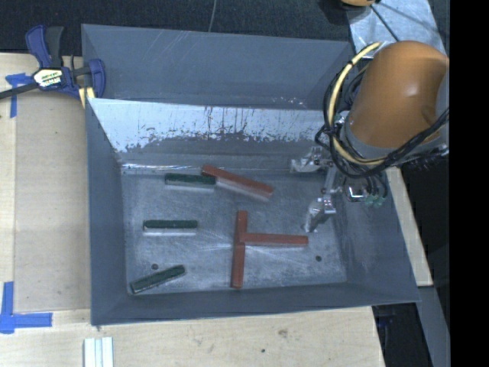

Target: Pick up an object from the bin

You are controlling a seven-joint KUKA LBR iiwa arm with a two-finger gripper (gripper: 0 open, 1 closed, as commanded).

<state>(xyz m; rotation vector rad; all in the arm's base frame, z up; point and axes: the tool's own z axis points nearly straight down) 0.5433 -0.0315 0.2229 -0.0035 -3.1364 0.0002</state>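
Tool [316, 219] just beside horizontal reddish bar [276, 240]

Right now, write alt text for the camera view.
The arm's tool hangs at the grey bin's right side, near the right end of a red-brown bar. Two more red-brown bars and three dark green bars lie scattered toward the view's left.

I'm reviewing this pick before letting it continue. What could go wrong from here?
1. The gripper hangs near the right end of the crosswise red-brown bar; a grab so far off centre could let it tip or slip.
2. That bar's left end meets the lengthwise red-brown bar, so lifting it may shift the neighbour.
3. The gripper is close to the bin's right wall and might scrape it.
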